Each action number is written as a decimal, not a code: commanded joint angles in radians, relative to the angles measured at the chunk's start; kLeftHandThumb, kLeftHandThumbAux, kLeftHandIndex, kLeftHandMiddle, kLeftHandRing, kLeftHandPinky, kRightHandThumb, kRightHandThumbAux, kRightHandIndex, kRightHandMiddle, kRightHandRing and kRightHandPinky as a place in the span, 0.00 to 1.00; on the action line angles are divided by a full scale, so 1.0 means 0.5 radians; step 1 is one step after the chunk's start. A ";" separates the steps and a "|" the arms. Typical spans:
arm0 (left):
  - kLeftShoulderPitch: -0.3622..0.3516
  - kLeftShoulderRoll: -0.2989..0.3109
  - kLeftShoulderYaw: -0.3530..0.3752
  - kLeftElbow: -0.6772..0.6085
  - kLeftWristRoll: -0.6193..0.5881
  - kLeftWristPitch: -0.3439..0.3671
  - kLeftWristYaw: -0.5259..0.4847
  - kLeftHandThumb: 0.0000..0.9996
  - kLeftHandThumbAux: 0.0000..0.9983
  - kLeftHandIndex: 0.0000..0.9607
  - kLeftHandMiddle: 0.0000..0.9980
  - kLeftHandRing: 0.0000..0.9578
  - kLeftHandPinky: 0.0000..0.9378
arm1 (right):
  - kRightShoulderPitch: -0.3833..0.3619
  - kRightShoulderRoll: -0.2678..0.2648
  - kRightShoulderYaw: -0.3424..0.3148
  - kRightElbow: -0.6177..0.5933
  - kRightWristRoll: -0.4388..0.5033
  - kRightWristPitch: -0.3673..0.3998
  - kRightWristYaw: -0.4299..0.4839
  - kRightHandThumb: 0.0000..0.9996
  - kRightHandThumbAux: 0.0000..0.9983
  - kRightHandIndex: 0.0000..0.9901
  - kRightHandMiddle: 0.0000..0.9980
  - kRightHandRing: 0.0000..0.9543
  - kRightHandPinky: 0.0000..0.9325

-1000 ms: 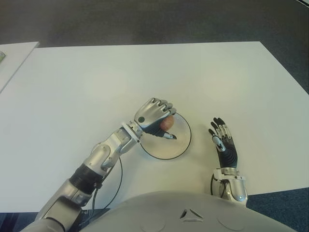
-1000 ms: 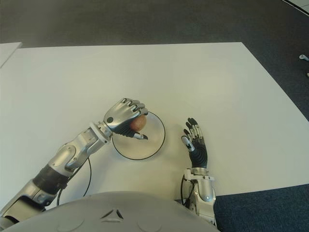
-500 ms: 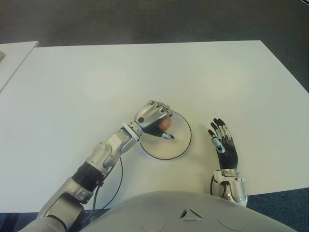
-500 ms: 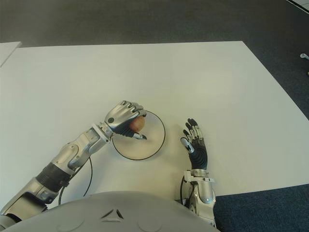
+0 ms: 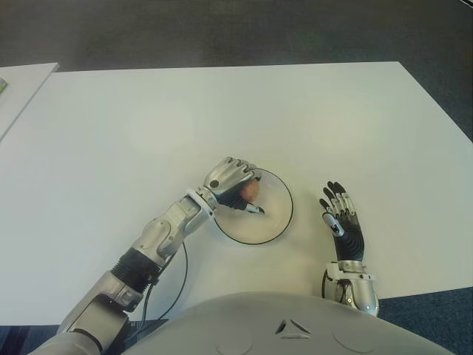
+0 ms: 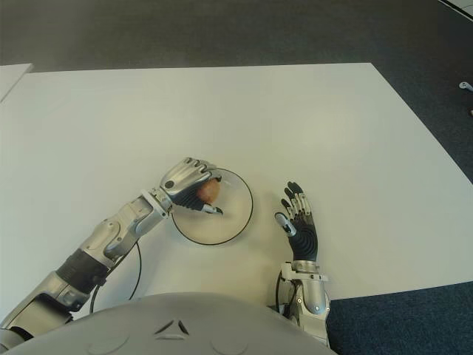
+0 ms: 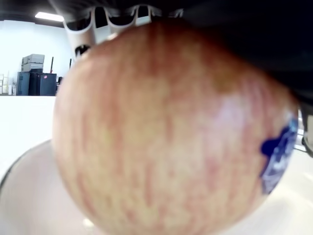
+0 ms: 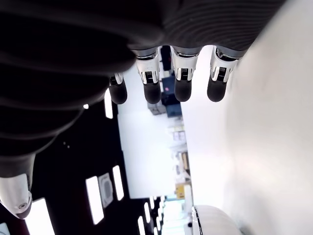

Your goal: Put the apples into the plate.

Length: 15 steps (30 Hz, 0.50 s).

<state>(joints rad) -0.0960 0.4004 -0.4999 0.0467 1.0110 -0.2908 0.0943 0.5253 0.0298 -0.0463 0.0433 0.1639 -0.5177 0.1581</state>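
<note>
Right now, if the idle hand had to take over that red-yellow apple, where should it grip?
Probably its bare side facing the right hand, approaching across the white round plate. The left hand already wraps the red-yellow apple from above, leaving only that rounded flank showing.

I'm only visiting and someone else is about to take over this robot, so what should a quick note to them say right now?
Left hand: shut on the apple, over the plate's far-left part.
Right hand: open, empty, to the right of the plate.
Done: apple brought to the plate.
Left: let go of it and pull the hand away. Whether the apple touches the plate yet cannot be told. No other apple shows on the table.
</note>
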 commanded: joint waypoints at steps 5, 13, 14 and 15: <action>-0.022 -0.020 -0.041 0.061 -0.013 0.007 -0.005 0.86 0.66 0.42 0.54 0.88 0.89 | 0.104 0.040 0.004 0.071 0.013 0.152 -0.043 0.14 0.55 0.00 0.00 0.00 0.00; -0.023 -0.026 -0.061 0.041 -0.027 0.034 -0.072 0.86 0.66 0.43 0.55 0.87 0.88 | 0.106 0.037 -0.010 0.055 0.006 0.156 -0.065 0.14 0.56 0.00 0.00 0.00 0.00; -0.023 -0.024 -0.062 0.028 -0.034 0.043 -0.104 0.86 0.66 0.43 0.55 0.87 0.88 | 0.105 0.039 -0.010 0.057 0.006 0.155 -0.067 0.14 0.56 0.00 0.00 0.00 0.00; -0.022 -0.023 -0.064 0.016 -0.039 0.052 -0.127 0.86 0.66 0.45 0.57 0.87 0.89 | 0.106 0.039 -0.011 0.056 0.007 0.155 -0.068 0.14 0.56 0.00 0.01 0.00 0.01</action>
<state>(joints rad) -0.1058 0.3885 -0.5214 0.0563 1.0042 -0.2804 0.0790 0.5453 0.0412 -0.0483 0.0202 0.1647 -0.4922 0.1329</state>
